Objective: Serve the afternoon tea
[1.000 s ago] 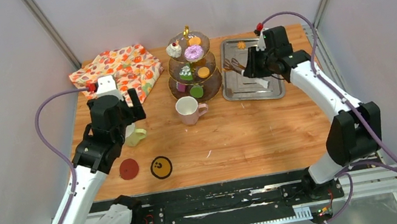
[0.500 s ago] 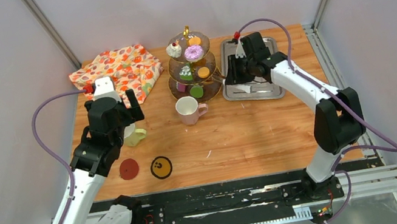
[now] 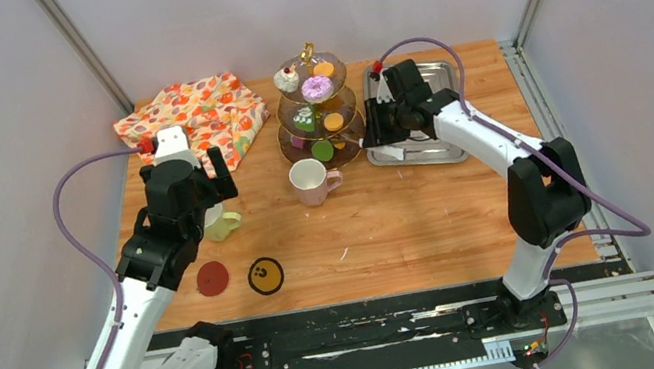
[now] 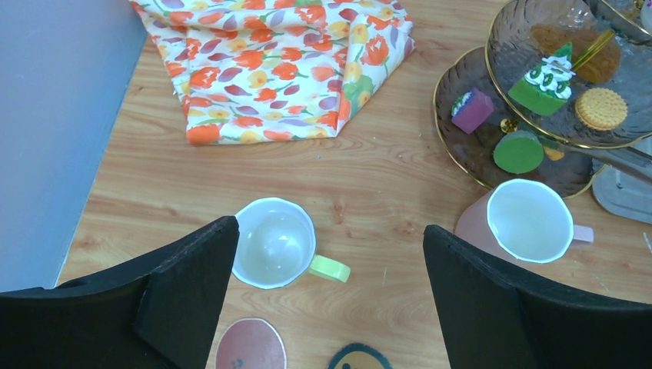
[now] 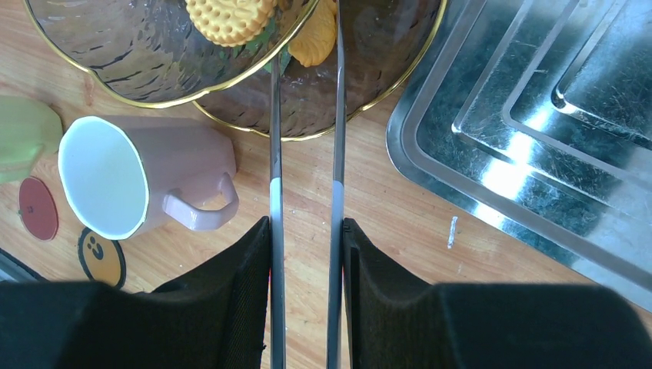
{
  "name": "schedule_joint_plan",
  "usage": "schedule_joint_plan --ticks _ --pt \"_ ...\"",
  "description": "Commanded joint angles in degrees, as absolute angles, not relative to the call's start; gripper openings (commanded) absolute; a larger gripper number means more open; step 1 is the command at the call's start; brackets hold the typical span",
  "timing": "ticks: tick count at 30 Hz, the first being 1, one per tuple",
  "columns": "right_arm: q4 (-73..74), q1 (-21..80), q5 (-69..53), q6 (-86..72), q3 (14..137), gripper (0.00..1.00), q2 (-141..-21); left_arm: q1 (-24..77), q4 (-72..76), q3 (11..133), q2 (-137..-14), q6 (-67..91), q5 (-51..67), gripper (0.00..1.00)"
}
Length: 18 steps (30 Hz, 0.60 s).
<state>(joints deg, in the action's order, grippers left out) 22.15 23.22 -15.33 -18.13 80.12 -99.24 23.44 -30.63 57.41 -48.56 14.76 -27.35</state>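
Wood table (image 3: 411, 220): brown-glass 3-tier stand (image 5: 154, 61) w/ pastries (image 4: 547, 84); R gripper (image 5: 305, 231) beside it clamps tongs (image 5: 274, 154) around biscuit (image 5: 315, 38); L gripper (image 4: 329, 234), left of stand, spread wide.

Landmark: stand (image 4: 473, 150), at the far middle of the table (image 3: 411, 220).
- Top tier: cupcake (image 3: 286, 80), with doughnut (image 3: 317, 87) to its right.
- Middle tier: cake (image 4: 547, 81), with biscuit (image 4: 601, 108) to its right.
- Bottom tier, front-left: small cake (image 4: 471, 110), round cake (image 4: 517, 151) beside it.
- Tray (image 5: 538, 100) just right of the stand.
- Tongs (image 5: 336, 154) reach in over the bottom tier, second biscuit (image 5: 315, 38) between their arms.
- Cloth (image 3: 194, 116) left of the stand.
- Nearer mug (image 3: 310, 180) just in front of the stand.
- Farther mug (image 4: 274, 242) front-left of the stand, well apart.
- Coaster (image 3: 212, 278) and second coaster (image 3: 265, 276) side by side, further front-left of the stand.
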Motion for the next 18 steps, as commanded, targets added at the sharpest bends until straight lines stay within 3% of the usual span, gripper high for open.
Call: schedule_joint_plan --ticks 1,9,18 --pt "21.78 24.13 -13.84 -16.98 80.69 0.3 -95.77 23.63 -30.23 57.13 -48.7 14.45 -28.13 0.95" --pt "22.84 23.74 -9.8 -15.57 79.35 0.32 -91.78 23.58 -30.17 56.96 -48.76 14.5 -27.88 0.95" --pt "23.04 23.64 -13.65 -15.2 79.97 0.34 -93.79 23.64 -29.89 56.96 -49.24 14.93 -27.59 0.95"
